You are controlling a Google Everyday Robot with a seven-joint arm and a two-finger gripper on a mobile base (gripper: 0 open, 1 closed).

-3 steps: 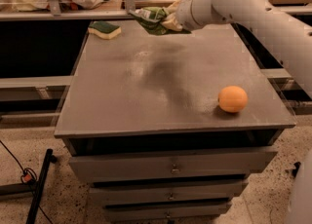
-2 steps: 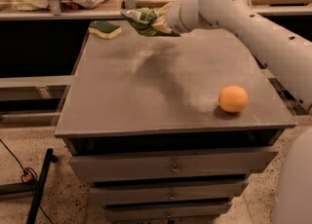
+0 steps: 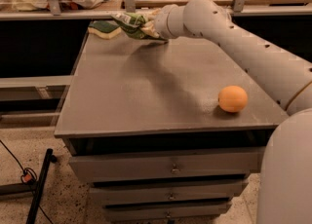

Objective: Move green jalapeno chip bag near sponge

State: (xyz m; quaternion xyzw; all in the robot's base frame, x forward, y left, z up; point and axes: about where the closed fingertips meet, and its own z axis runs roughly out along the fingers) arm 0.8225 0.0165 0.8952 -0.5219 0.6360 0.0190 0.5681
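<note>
Holding: gripper (image 3: 152, 25), fingers closed on the right end of the bag (image 3: 130, 22), near the middle of the table's far edge. Bag: long axis runs left from the fingers, low over the surface; contact with it not discernible. Sponge (image 3: 103, 28): 1, just left of the bag's free end, possibly touching. Orange (image 3: 232, 98): 1, near right, well apart. Obstructions: none between bag and sponge; judged ready for release.

No lettering can be read: the print on the green jalapeno chip bag (image 3: 129, 24) is too blurred to make out. The gripper (image 3: 149, 25) clasps that bag over the table's (image 3: 146, 106) far edge, just beside the sponge (image 3: 104, 28).
</note>
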